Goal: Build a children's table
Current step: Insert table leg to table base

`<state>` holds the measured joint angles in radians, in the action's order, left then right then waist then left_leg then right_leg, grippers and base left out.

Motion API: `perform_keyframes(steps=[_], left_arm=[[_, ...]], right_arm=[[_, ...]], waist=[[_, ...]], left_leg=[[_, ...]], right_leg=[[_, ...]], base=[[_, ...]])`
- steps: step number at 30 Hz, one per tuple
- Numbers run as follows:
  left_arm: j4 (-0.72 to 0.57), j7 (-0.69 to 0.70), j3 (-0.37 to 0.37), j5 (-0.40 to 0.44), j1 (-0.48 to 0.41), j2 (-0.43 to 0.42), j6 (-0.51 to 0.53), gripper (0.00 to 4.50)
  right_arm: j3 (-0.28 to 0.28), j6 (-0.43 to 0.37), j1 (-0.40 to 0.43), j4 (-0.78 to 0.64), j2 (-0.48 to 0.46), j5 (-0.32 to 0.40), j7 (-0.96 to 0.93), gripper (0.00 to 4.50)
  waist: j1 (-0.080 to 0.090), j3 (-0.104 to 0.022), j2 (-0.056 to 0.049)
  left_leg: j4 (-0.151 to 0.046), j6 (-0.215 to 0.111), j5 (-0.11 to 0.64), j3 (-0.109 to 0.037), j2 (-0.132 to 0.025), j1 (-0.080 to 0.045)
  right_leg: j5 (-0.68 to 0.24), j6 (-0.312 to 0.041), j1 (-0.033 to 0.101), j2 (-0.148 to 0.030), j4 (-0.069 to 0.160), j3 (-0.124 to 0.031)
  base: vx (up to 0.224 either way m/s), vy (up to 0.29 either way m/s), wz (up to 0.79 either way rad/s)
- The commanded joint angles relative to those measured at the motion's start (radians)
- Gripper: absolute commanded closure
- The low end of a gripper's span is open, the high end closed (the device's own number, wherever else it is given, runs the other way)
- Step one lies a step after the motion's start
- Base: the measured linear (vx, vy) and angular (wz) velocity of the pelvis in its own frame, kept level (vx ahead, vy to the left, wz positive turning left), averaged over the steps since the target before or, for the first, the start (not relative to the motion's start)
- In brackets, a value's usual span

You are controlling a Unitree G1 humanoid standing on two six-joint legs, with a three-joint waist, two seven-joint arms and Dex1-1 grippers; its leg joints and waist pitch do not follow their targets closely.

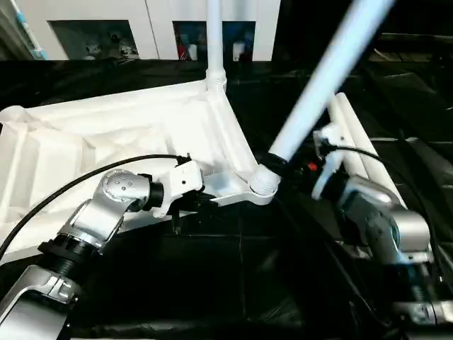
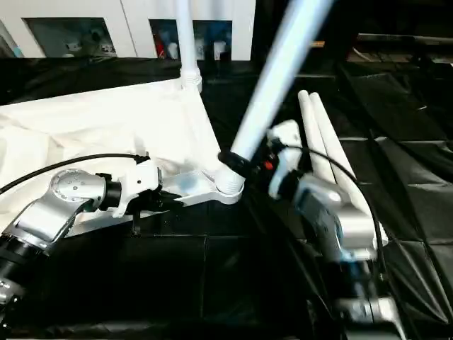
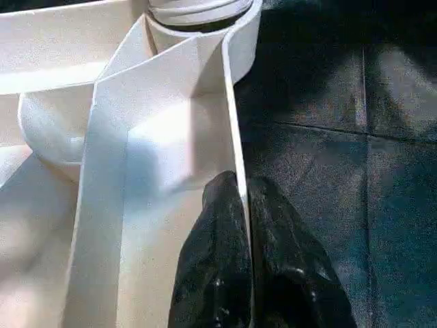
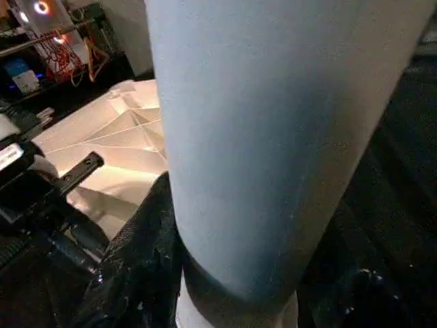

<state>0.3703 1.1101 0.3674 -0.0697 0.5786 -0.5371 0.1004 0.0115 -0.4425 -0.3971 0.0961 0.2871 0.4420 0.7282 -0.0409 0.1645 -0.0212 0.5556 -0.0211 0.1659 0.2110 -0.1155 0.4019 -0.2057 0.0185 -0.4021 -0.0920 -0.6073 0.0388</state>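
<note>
The white tabletop (image 1: 106, 142) lies upside down on the black floor, ribbed underside up. One white leg (image 1: 214, 35) stands upright in its far corner socket. A second leg (image 1: 318, 78) leans to the right, its lower end in the near corner socket (image 1: 263, 185). My right gripper (image 1: 281, 161) is shut on this leg just above the socket; in the right wrist view the leg (image 4: 273, 137) sits between the black fingers (image 4: 140, 260). My left gripper (image 3: 240, 188) is shut on the tabletop's thin rim (image 3: 229, 116), a little left of that socket.
Two spare white legs (image 1: 354, 134) lie side by side on the black floor (image 1: 233, 276) right of the tabletop, behind my right arm. A white cabinet (image 1: 159, 21) with open shelves stands at the back.
</note>
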Motion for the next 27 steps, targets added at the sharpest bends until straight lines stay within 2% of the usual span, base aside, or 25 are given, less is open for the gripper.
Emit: perform_keyframes(steps=[1, 2, 3, 4, 7, 10, 16, 20, 23, 27], left_arm=[[0.039, 0.016, 0.026, 0.007, -0.019, 0.017, -0.029, 4.50], [0.041, 0.018, 0.026, 0.008, -0.018, 0.017, -0.030, 4.50], [0.044, 0.023, 0.027, 0.013, -0.016, 0.017, -0.033, 4.50], [0.044, 0.023, 0.027, 0.013, -0.016, 0.017, -0.033, 4.50], [0.050, 0.033, 0.027, 0.022, -0.014, 0.019, -0.038, 4.50], [0.054, 0.036, 0.027, 0.027, -0.013, 0.020, -0.042, 4.50], [0.062, 0.043, 0.025, 0.037, -0.013, 0.022, -0.052, 4.50], [0.065, 0.046, 0.021, 0.044, -0.015, 0.023, -0.055, 4.50], [0.067, 0.046, 0.019, 0.050, -0.017, 0.023, -0.059, 4.50], [0.066, 0.047, 0.015, 0.054, -0.019, 0.025, -0.059, 4.50]], right_arm=[[-0.041, -0.007, 0.046, 0.018, 0.004, -0.026, 0.015, 2.65], [-0.045, 0.000, 0.050, 0.013, 0.006, -0.030, 0.017, 2.65], [-0.066, 0.012, 0.057, -0.003, 0.017, -0.047, 0.025, 2.65], [-0.066, 0.012, 0.057, -0.003, 0.017, -0.047, 0.025, 2.65], [-0.113, 0.013, 0.054, -0.020, 0.041, -0.086, 0.033, 2.65], [-0.146, 0.007, 0.043, -0.023, 0.054, -0.113, 0.041, 2.65], [-0.224, -0.035, 0.018, -0.027, 0.087, -0.150, 0.086, 2.65], [-0.251, -0.043, 0.019, -0.022, 0.101, -0.162, 0.102, 2.65], [-0.268, -0.032, 0.026, 0.001, 0.103, -0.183, 0.104, 2.65], [-0.268, -0.027, 0.036, 0.018, 0.102, -0.190, 0.101, 2.65]], waist=[[0.003, -0.046, 0.016], [0.005, -0.047, 0.019], [0.005, -0.047, 0.017], [0.005, -0.046, 0.018], [0.005, -0.045, 0.017], [0.007, -0.044, 0.021], [0.011, -0.037, 0.026], [0.012, -0.036, 0.029], [0.011, -0.038, 0.027], [0.012, -0.037, 0.026]], left_leg=[[-0.078, 0.012, 0.303, -0.061, -0.121, -0.040], [-0.079, 0.010, 0.298, -0.059, -0.121, -0.039], [-0.080, 0.004, 0.282, -0.060, -0.121, -0.034], [-0.081, 0.003, 0.285, -0.059, -0.122, -0.035], [-0.081, 0.005, 0.294, -0.058, -0.122, -0.037], [-0.081, 0.001, 0.291, -0.060, -0.121, -0.032], [-0.083, 0.017, 0.340, -0.065, -0.124, -0.035], [-0.084, 0.027, 0.364, -0.069, -0.125, -0.037], [-0.087, 0.031, 0.359, -0.066, -0.126, -0.042], [-0.090, 0.026, 0.355, -0.065, -0.127, -0.039]], right_leg=[[-0.445, -0.202, 0.000, -0.094, 0.104, -0.068], [-0.430, -0.205, 0.001, -0.092, 0.104, -0.067], [-0.393, -0.221, 0.006, -0.092, 0.098, -0.066], [-0.391, -0.223, 0.005, -0.091, 0.099, -0.065], [-0.392, -0.228, 0.005, -0.091, 0.099, -0.067], [-0.396, -0.228, 0.009, -0.093, 0.098, -0.066], [-0.502, -0.202, 0.002, -0.098, 0.108, -0.071], [-0.545, -0.184, -0.002, -0.101, 0.112, -0.072], [-0.494, -0.190, -0.004, -0.097, 0.111, -0.072], [-0.448, -0.205, -0.001, -0.096, 0.108, -0.071]], base=[[0.000, 0.000, 0.00], [0.000, 0.000, 0.00], [0.000, 0.000, 0.00], [0.000, 0.000, 0.00], [0.000, 0.000, 0.00], [0.000, 0.000, 0.00], [0.000, 0.000, 0.00], [0.000, 0.000, 0.00], [0.000, 0.000, 0.00], [0.000, 0.000, 0.00]])
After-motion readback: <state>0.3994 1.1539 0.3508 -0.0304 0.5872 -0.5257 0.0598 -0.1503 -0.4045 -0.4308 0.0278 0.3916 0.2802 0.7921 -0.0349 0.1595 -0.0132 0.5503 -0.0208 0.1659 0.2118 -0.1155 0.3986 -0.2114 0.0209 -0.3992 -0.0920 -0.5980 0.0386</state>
